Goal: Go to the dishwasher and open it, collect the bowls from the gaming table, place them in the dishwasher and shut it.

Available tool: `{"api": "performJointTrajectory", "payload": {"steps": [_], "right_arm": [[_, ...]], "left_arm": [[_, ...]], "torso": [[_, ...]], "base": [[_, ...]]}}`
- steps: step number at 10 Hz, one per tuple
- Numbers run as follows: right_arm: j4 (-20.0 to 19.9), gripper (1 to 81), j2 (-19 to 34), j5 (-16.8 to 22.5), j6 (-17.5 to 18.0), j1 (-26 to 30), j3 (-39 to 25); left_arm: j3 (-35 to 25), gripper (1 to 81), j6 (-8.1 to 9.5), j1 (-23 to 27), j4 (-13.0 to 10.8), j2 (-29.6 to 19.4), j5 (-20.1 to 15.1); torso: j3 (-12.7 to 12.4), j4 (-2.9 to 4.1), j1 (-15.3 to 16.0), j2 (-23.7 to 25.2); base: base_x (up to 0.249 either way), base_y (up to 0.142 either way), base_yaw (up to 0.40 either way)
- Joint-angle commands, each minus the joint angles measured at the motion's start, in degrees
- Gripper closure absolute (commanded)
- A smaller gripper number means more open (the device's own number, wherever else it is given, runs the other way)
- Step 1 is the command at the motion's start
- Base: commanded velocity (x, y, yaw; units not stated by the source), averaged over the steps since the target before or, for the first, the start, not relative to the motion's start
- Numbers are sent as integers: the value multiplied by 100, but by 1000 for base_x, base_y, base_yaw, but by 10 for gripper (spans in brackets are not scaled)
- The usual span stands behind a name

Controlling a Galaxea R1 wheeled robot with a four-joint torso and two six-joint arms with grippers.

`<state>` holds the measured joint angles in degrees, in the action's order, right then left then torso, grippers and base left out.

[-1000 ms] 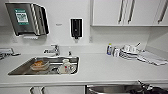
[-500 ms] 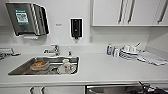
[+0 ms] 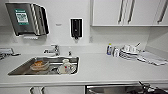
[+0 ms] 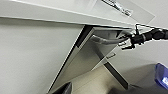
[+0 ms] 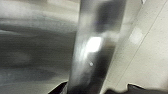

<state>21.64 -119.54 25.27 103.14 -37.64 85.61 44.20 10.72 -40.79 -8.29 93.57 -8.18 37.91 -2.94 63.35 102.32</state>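
The dishwasher point(image 3: 110, 89) sits under the white counter, and its steel top edge shows at the bottom of the head view. In the left wrist view its door point(image 4: 82, 60) stands slightly ajar, tipped out at the top. My right gripper point(image 4: 128, 40) is at the end of the bar handle point(image 4: 105, 40), with the dark arm reaching in behind it. The same right gripper point(image 3: 145, 87) shows low in the head view at the door's top. The handle point(image 5: 92, 50) runs large and close through the right wrist view. The bowls and the gaming table are out of view.
A steel sink point(image 3: 22, 70) with an orange bowl point(image 3: 38, 65) and a white cup is set in the counter point(image 3: 105, 70) to the left. White dishes point(image 3: 130, 51) and a small bottle point(image 3: 109, 49) stand at the back right. Wall cabinets point(image 3: 110, 12) hang above. White cabinet fronts point(image 4: 30, 55) flank the dishwasher.
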Motion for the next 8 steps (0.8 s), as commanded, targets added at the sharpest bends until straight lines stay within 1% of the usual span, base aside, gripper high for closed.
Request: {"api": "performJointTrajectory", "payload": {"steps": [1,8], "right_arm": [[-125,10,288,1929,127,-82,367],[-151,10,235,1929,127,-47,411]], "left_arm": [[-105,10,-8,479,3,-145,-61],[-69,10,-8,444,3,-119,-61]], "torso": [[0,0,0,0],[0,0,0,2]], "base": [[0,0,0],[0,0,0]]}}
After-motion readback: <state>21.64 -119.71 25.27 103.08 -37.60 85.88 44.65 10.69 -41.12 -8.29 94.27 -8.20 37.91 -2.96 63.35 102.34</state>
